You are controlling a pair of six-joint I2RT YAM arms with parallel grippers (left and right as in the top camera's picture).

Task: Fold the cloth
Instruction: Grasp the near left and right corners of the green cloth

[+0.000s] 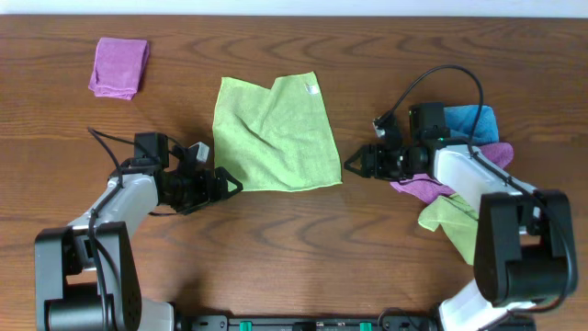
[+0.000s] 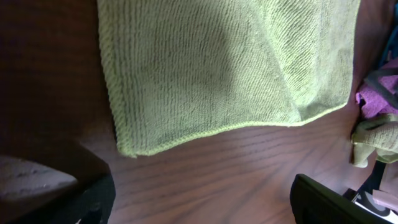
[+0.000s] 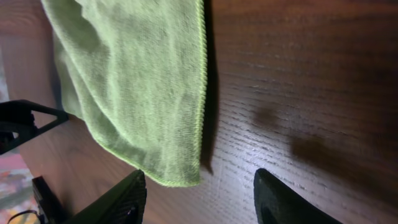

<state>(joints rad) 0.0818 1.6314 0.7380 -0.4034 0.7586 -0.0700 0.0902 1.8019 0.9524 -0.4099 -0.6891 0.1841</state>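
Note:
The lime-green cloth (image 1: 274, 134) lies spread on the table's middle, a little rumpled, its small white tag (image 1: 311, 89) near the far right corner. My left gripper (image 1: 230, 183) is open and empty just off the cloth's near left corner (image 2: 134, 149). My right gripper (image 1: 352, 166) is open and empty just off the near right corner (image 3: 183, 177). In the left wrist view the cloth (image 2: 217, 62) fills the top. In the right wrist view it (image 3: 137, 87) lies at the upper left, ahead of the fingers, untouched.
A folded purple cloth (image 1: 119, 67) lies at the far left. At the right, under my right arm, lie a blue cloth (image 1: 470, 120), a purple cloth (image 1: 418, 188) and a second lime-green cloth (image 1: 450, 219).

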